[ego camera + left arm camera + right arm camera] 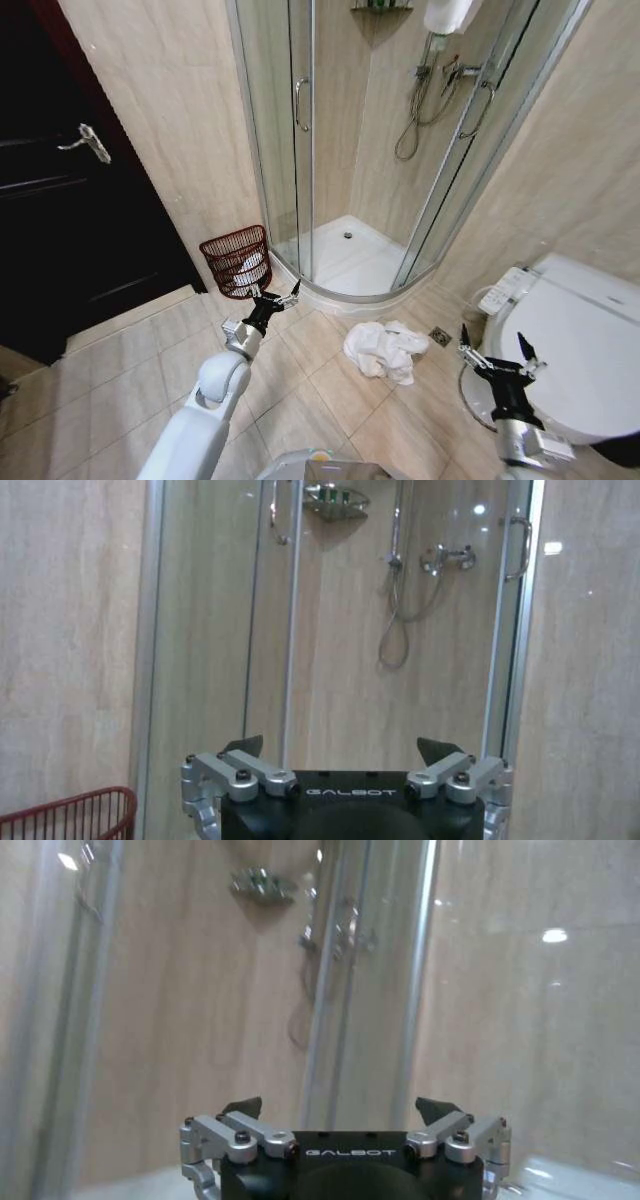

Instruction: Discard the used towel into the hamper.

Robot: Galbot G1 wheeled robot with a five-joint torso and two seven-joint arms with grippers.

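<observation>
Beige floor tiles (130, 370) run diagonally underfoot, and the two arms reach out over them. The right gripper (497, 352) hangs with its fingers spread wide and nothing between them, just in front of the white toilet (580, 340) that fills the room's right side. The left gripper (277, 297) is likewise spread and empty, held above the floor close to the shower's curved step. Between the two arms, nearer the right one, the used towel (385, 350) lies crumpled in a white heap on the tiles, with a small square floor drain (441, 336) just beside it. Just beyond the left gripper, the hamper (238, 260) stands on the floor against the tiled wall, beside the edge of the glass shower enclosure (300, 130), something white inside it. A dark door (60, 200) with a metal lever closes the left side. Inside the enclosure, a hose and tap fittings (440, 90) hang on the far wall.
</observation>
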